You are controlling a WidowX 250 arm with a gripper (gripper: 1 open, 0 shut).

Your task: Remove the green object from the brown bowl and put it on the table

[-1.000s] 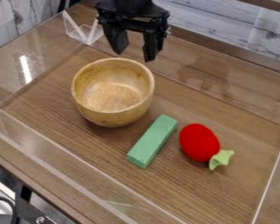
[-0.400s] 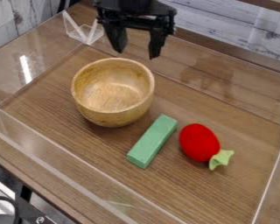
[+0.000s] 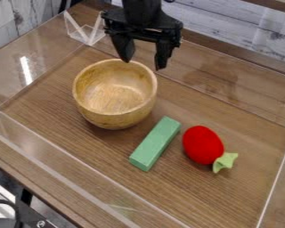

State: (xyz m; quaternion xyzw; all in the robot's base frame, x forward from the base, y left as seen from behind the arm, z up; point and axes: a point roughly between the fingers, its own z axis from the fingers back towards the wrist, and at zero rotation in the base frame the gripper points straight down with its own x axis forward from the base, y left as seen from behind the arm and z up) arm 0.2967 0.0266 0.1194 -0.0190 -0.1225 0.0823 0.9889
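The green object (image 3: 155, 143), a flat mid-green block, lies on the dark wood table (image 3: 85, 151) just right of and in front of the brown bowl (image 3: 114, 92). The light wooden bowl stands upright with nothing in it. My black gripper (image 3: 144, 52) hangs above the bowl's far rim, open, its fingers pointing down with nothing between them. It touches neither the bowl nor the block.
A red strawberry-like toy (image 3: 205, 144) with a pale-green leaf lies right of the block. Clear acrylic walls (image 3: 26, 53) ring the tabletop. A small clear bracket (image 3: 85, 31) stands at the back left, near the gripper.
The gripper has shifted slightly right and lowered a little toward the bowl's far rim, staying open. Bowl, block and strawberry have not moved.
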